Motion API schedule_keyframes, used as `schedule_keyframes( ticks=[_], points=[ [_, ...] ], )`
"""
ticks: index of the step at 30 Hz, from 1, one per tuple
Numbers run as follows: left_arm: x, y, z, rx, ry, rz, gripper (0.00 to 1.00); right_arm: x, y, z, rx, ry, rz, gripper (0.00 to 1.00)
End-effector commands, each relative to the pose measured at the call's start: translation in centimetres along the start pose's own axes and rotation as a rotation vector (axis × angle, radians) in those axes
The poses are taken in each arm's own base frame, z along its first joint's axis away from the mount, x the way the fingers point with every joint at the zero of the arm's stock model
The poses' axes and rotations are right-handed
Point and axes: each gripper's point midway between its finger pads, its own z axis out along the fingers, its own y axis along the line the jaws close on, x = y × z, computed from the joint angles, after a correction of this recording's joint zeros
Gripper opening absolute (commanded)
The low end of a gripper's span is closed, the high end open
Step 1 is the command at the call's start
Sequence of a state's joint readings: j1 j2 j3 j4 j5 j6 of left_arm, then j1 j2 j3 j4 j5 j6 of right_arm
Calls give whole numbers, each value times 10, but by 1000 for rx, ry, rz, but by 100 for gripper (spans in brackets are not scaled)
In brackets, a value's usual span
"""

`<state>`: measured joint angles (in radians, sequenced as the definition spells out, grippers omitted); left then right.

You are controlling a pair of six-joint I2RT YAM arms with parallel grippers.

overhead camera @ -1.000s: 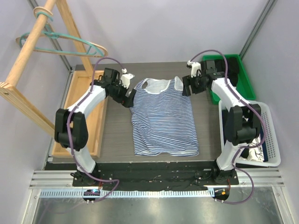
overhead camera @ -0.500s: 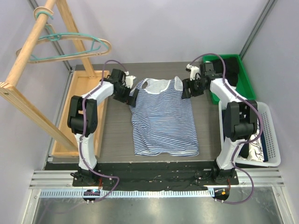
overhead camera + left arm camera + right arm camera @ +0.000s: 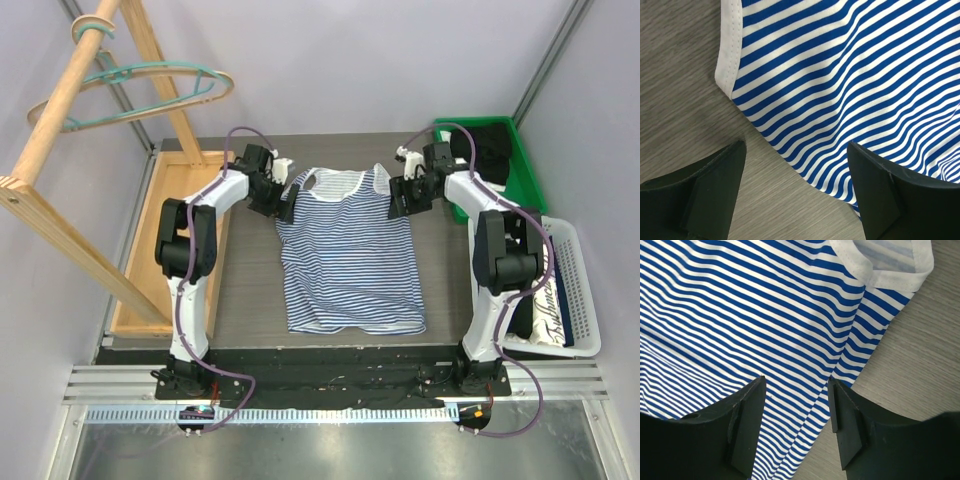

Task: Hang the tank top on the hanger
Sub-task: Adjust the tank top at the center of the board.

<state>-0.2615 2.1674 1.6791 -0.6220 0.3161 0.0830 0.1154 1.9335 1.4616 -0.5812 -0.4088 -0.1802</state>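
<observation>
The left gripper (image 3: 796, 155) hangs spread wide, the tank top (image 3: 350, 260) lying flat just beneath it, its side edge between the jaws. The right gripper (image 3: 796, 385), jaws apart, is over the striped cloth below the shoulder strap. This looks like the grasping step. Next, both should pinch fabric and lift toward the hanger (image 3: 120, 117), far off beyond the left gripper.

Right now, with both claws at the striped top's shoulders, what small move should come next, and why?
Probably close both claws on the fabric. The left claw stands open across the tank top at its side edge, one finger over bare table. The right claw stands open over the striped cloth below the other strap. Neither grips anything yet, and the top lies flat.
</observation>
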Motion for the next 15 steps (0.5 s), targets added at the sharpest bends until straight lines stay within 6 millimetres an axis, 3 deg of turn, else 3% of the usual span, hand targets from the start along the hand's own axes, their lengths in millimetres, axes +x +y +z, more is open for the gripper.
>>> schedule_keyframes(
  ticks=[1,7,15],
  points=[
    [-6,-3,3,26,-9,-20,86,-2,-16,11,45,-18,26,59],
    [-2,-10,3,72,-1,-27,84,-1,-35,21,122,-41,71,55],
    [0,-14,-5,81,-9,-27,84,-36,-46,14,177,-124,67,50]
  ],
)
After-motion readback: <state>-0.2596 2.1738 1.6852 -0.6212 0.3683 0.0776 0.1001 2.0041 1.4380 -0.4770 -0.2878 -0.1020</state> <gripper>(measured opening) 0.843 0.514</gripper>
